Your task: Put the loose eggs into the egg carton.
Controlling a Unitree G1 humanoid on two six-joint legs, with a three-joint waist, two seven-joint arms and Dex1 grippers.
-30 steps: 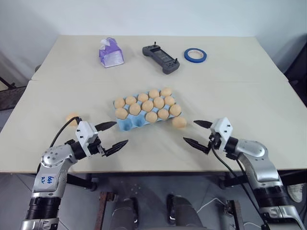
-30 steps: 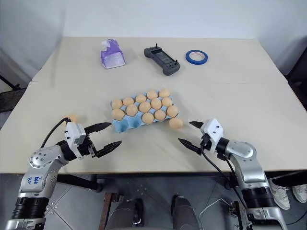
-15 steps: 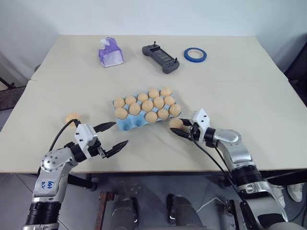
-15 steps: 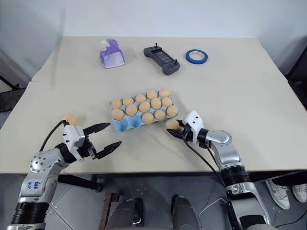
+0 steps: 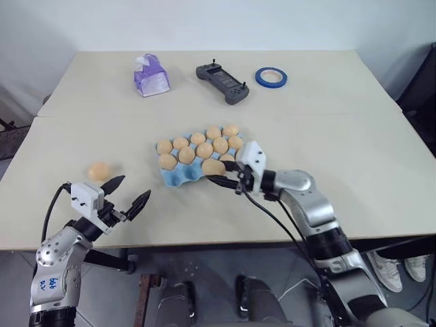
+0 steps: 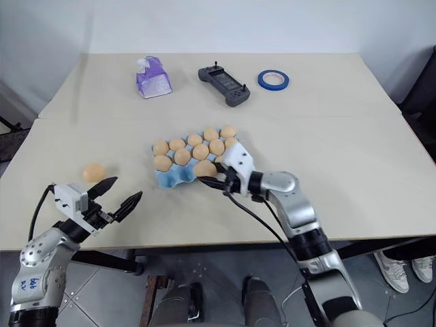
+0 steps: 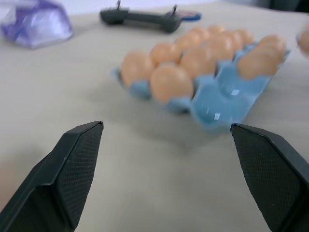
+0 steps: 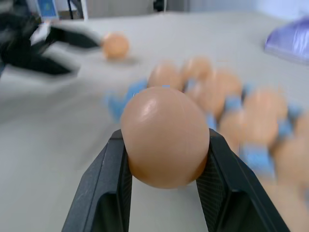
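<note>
One egg (image 8: 165,137) is clamped across its middle by the right gripper (image 6: 219,178) at the egg carton (image 6: 178,176) near edge; smooth, brittle, judged slip-prone. Left gripper (image 6: 114,194) is spread empty near another loose egg (image 6: 94,172)

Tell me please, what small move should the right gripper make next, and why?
Probably carry the egg on over an empty front cup of the blue egg carton and lower it in. The right gripper is shut on that egg beside the carton's near edge, where cups look free.
</note>
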